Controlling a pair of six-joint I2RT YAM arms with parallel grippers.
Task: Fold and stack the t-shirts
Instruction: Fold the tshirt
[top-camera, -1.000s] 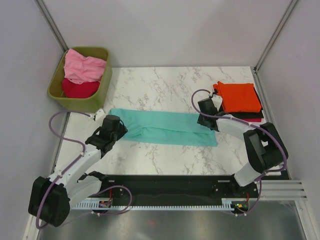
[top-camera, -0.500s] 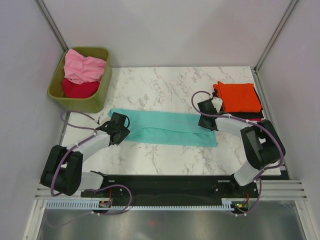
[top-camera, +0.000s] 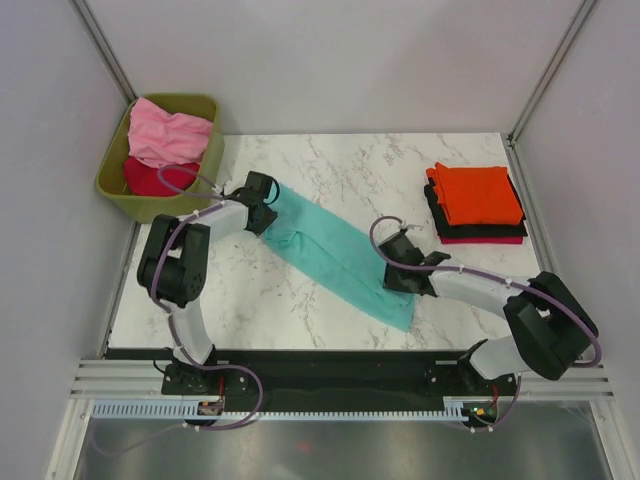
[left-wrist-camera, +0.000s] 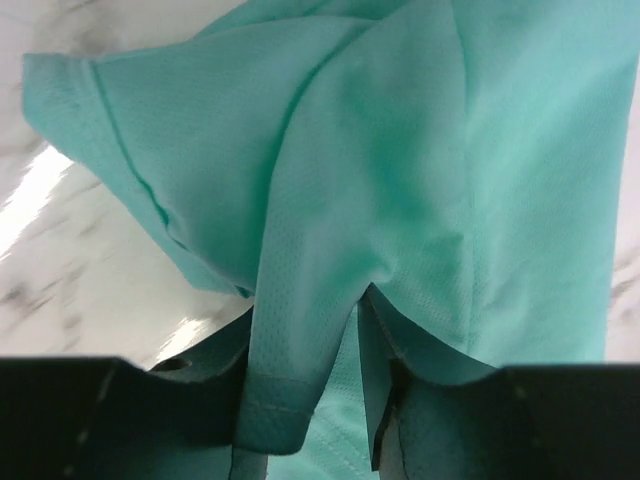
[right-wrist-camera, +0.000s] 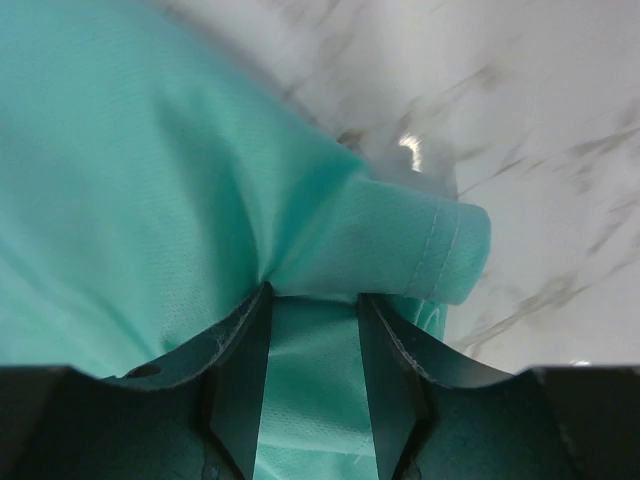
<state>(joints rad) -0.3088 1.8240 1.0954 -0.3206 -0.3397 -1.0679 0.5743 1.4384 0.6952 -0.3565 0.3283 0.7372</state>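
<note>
cloth is pressed down by both tools: the long, narrow-folded teal fabric t-shirt (top-camera: 330, 250) is pressed and slid at its far end by the left gripper (top-camera: 268, 203) and at its near end by the right gripper (top-camera: 392, 275), each pair of jaws being part open around a hem fold. the shirt's long axis is stretched diagonally over the white marble table (top-camera: 330, 165), straight from one tool to the other. the stack of folded orange, black and crimson shirts (top-camera: 478, 193) is found beyond and right of the right gripper, so that arm is judged nearer to it.
</note>
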